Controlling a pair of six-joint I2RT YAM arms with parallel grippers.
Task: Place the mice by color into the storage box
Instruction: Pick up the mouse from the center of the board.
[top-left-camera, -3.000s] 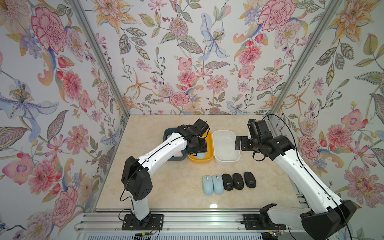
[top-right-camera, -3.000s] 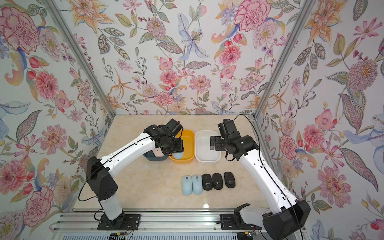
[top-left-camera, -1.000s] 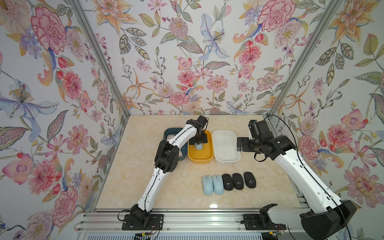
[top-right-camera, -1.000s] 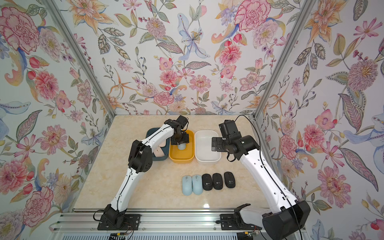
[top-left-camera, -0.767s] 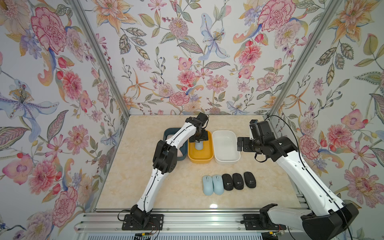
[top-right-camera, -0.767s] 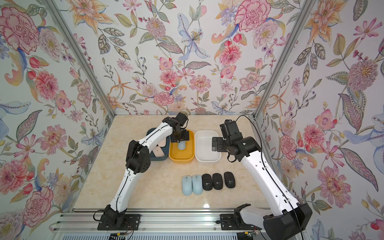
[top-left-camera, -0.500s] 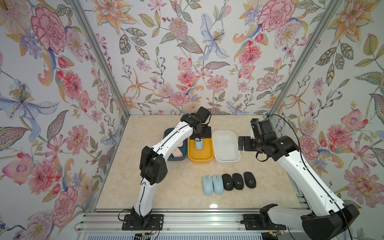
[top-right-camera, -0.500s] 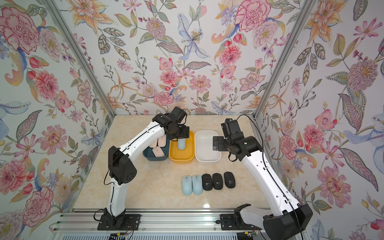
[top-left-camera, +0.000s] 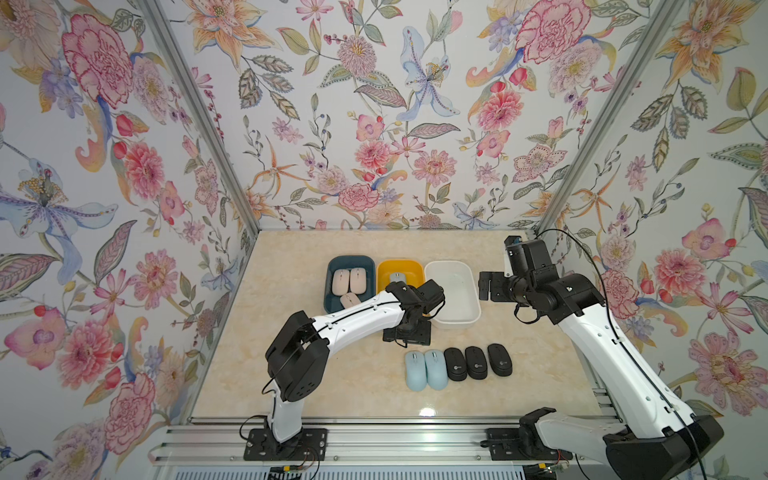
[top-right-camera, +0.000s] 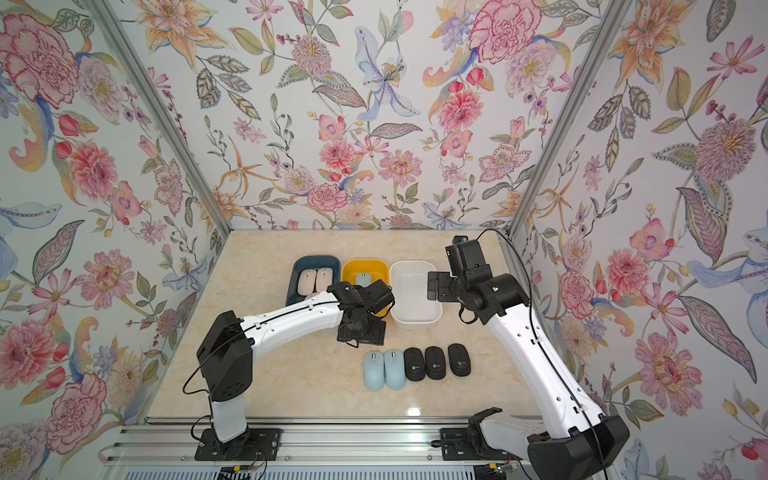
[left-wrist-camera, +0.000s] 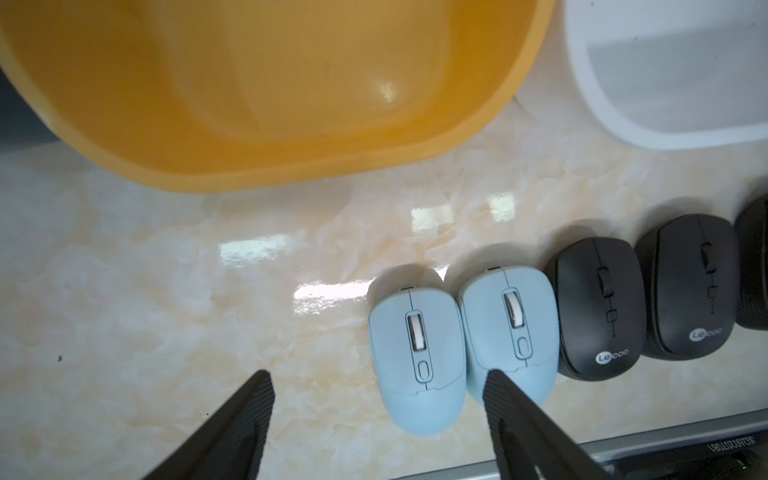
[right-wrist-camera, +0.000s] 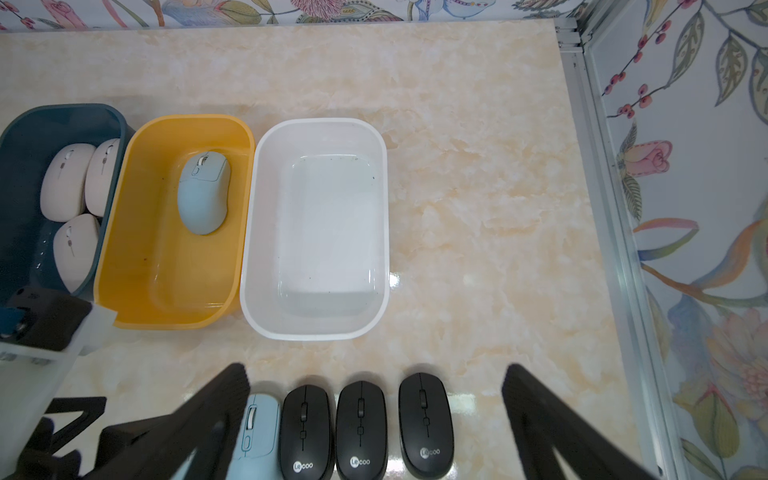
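Two light blue mice (top-left-camera: 416, 370) (top-left-camera: 435, 369) and three black mice (top-left-camera: 476, 363) lie in a row near the table's front. A dark blue box (top-left-camera: 349, 257) holds three pale pink mice (top-left-camera: 340, 281). The yellow box (top-left-camera: 400, 262) holds one light blue mouse (right-wrist-camera: 203, 193). The white box (top-left-camera: 451, 266) is empty. My left gripper (top-left-camera: 407, 332) hangs open and empty between the yellow box and the row; in the left wrist view the left gripper (left-wrist-camera: 378, 374) is over the blue mice (left-wrist-camera: 417, 357). My right gripper (top-left-camera: 486, 286) stands open and empty beside the white box's right wall.
Flowered walls close the table on the left, back and right. A metal rail (top-left-camera: 374, 432) with both arm bases runs along the front edge. The left arm's forearm (top-left-camera: 353, 322) reaches across the table in front of the dark blue box.
My left gripper left a blue mouse in the yellow box and drew back toward the front, over the table behind the row, its jaws a little wider. The right arm has barely moved.
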